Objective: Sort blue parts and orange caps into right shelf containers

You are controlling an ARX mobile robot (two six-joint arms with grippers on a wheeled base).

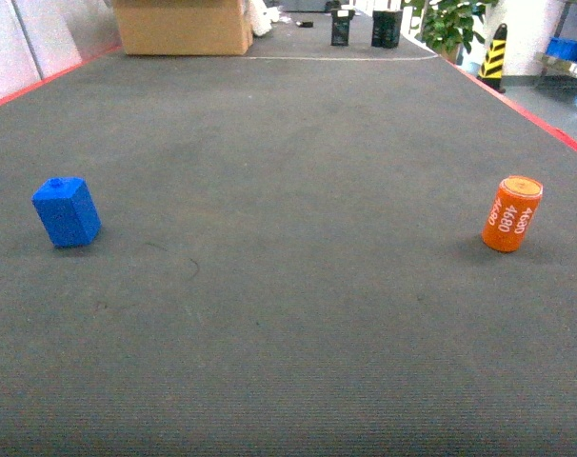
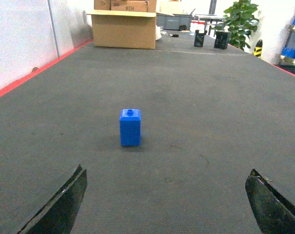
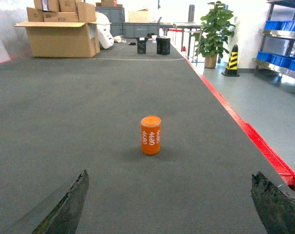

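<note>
Black left fingers (image 2: 164, 204) wide apart, empty | right fingers (image 3: 169, 204) wide apart, empty

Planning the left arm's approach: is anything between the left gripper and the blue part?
Nothing: the left wrist view shows only bare dark mat between the open left gripper and the blue part.

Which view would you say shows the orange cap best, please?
The right wrist view: the orange cap stands upright at centre, straight ahead between the open jaws, with its "4680" print and top plainly readable. The head view shows it smaller near the right edge. The left wrist view does not show it at all.
</note>
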